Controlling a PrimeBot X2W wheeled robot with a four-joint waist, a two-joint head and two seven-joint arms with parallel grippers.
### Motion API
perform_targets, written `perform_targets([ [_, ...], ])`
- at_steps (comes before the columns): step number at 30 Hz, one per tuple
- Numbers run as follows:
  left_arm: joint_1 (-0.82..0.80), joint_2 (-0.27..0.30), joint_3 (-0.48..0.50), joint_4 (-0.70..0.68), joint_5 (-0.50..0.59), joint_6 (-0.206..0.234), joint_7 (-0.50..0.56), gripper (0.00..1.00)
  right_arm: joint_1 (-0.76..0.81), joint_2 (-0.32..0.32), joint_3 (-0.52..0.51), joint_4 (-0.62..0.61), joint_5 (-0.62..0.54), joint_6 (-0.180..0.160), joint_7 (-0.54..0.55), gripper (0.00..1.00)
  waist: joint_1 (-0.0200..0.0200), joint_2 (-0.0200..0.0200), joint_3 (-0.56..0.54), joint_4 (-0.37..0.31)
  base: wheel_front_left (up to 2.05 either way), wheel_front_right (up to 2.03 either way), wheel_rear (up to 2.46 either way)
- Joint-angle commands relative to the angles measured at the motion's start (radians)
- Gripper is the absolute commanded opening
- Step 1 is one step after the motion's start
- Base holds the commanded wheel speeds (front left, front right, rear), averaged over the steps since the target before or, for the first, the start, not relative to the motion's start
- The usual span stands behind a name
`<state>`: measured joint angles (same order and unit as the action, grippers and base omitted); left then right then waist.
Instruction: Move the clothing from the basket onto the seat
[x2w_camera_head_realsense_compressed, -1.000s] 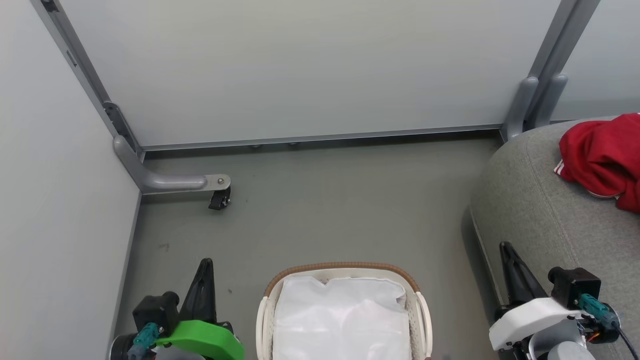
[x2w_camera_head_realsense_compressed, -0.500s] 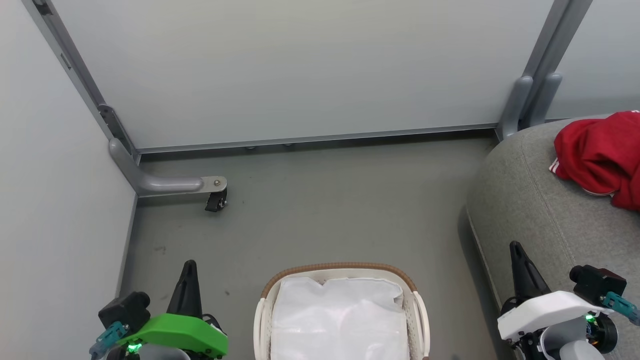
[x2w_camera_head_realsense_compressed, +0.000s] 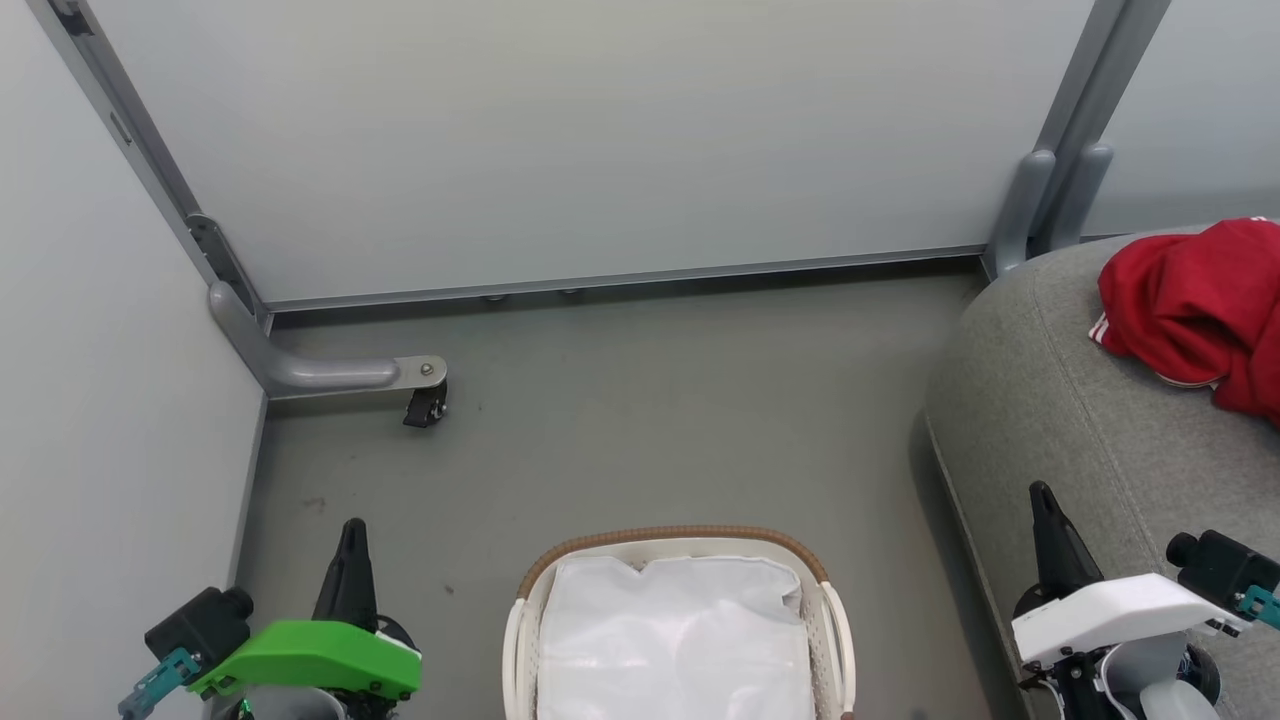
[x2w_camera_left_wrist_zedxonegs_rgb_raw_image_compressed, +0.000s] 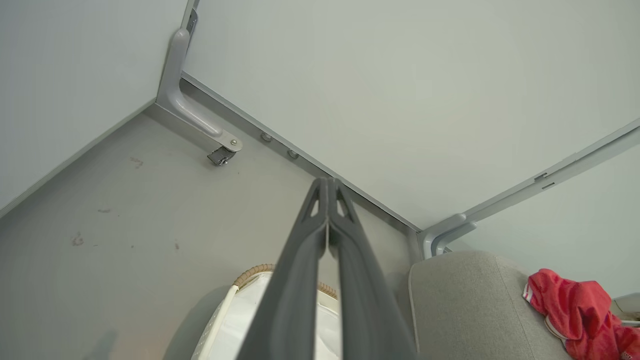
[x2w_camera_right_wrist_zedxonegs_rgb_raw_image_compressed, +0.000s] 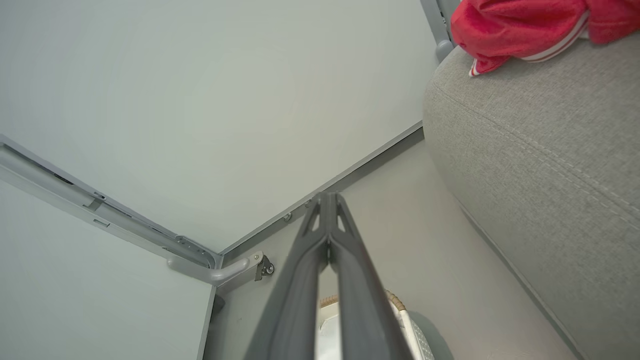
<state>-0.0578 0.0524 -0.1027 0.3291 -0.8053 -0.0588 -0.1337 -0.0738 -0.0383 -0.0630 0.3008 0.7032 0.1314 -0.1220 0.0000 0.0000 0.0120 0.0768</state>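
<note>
The clothing (x2w_camera_head_realsense_compressed: 1190, 315) lay in a crumpled red heap on the seat (x2w_camera_head_realsense_compressed: 1050, 400), well to the right of the basket (x2w_camera_head_realsense_compressed: 680, 535) and beyond it. Inside the basket a white liner (x2w_camera_head_realsense_compressed: 680, 640) showed, with no red on it that could be seen. Both pairs of jaws were pressed fully shut on nothing, the left jaws left of the basket, the right jaws to its right, by the seat's edge. The fabric looked light, soft and limp, likely to sag and trail when lifted, and not fragile. A raised fold atop the heap, or the striped trim nearest the basket, would probably give the surest pinch.
</note>
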Motion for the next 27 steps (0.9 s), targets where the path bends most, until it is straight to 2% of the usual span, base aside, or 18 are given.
perform_targets([
  [1,-0.028,0.007,0.010,-0.017,-0.032,-0.008,0.007,0.00,-0.022,-0.007,-0.006,-0.018,0.037,0.000,0.009,0.00,0.0000,0.0000,0.000,-0.001,0.00,0.00,0.00],
  [27,-0.040,0.010,0.081,-0.044,-0.323,-0.032,0.091,0.00,-0.030,-0.010,-0.023,-0.034,0.359,-0.001,0.093,0.00,0.0000,0.0000,-0.003,-0.022,0.00,0.00,0.00],
])
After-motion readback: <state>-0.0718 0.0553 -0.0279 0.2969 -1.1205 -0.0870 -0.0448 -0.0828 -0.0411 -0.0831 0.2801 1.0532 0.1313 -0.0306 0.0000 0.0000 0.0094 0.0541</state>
